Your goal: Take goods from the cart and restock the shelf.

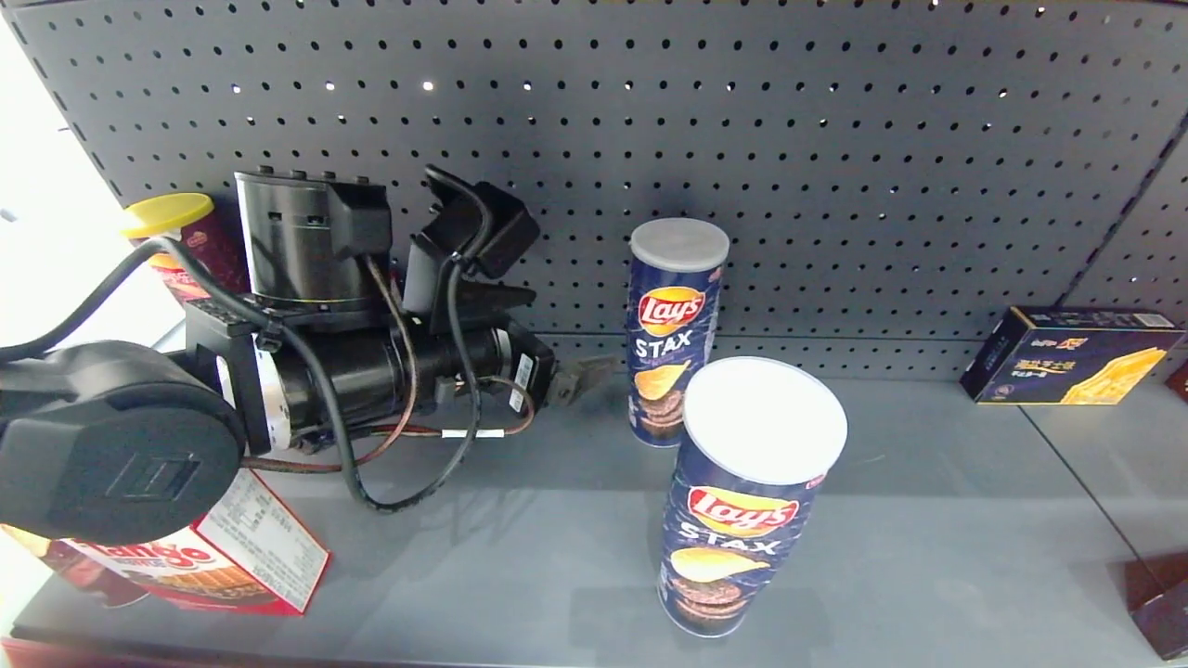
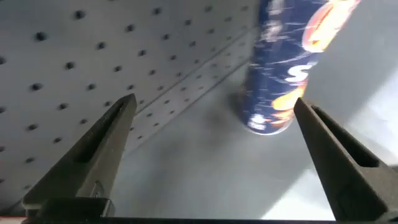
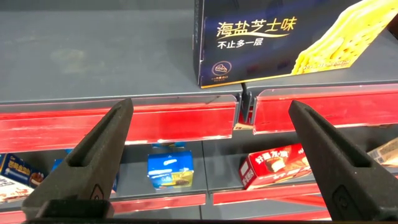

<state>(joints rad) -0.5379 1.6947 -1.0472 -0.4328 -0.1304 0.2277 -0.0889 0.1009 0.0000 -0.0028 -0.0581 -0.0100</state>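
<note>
**2 cans on the shelf, both grippers empty**

The dark blue cardboard crisp can with the grey plastic lid (image 1: 676,334) stands upright at the back of the grey metal shelf (image 1: 928,482), close to the perforated dark back panel (image 1: 835,139). A second dark blue crisp can with a white lid (image 1: 747,501) stands upright just in front of it and slightly to the right, nearer the shelf edge. I judge both as placed.

My left gripper (image 2: 214,106) sits low over the shelf just left of the rear can, jaws spread wide with nothing between them. My right gripper (image 3: 210,107) is also spread and empty, hanging in front of the red plastic price rails (image 3: 174,121).

Further out, a flat dark blue carton with yellow artwork (image 1: 1067,357) lies at the right by the back panel. A red and white cardboard box (image 1: 232,557) lies at the front left. A maroon can with a yellow lid (image 1: 181,241) stands at the back left.

With both grippers free, I take the next step to be another trip to the cart. How many goods wait there I cannot tell. The left arm hides most of the maroon can and part of the red box. The rear can is blurred in the left wrist view
</note>
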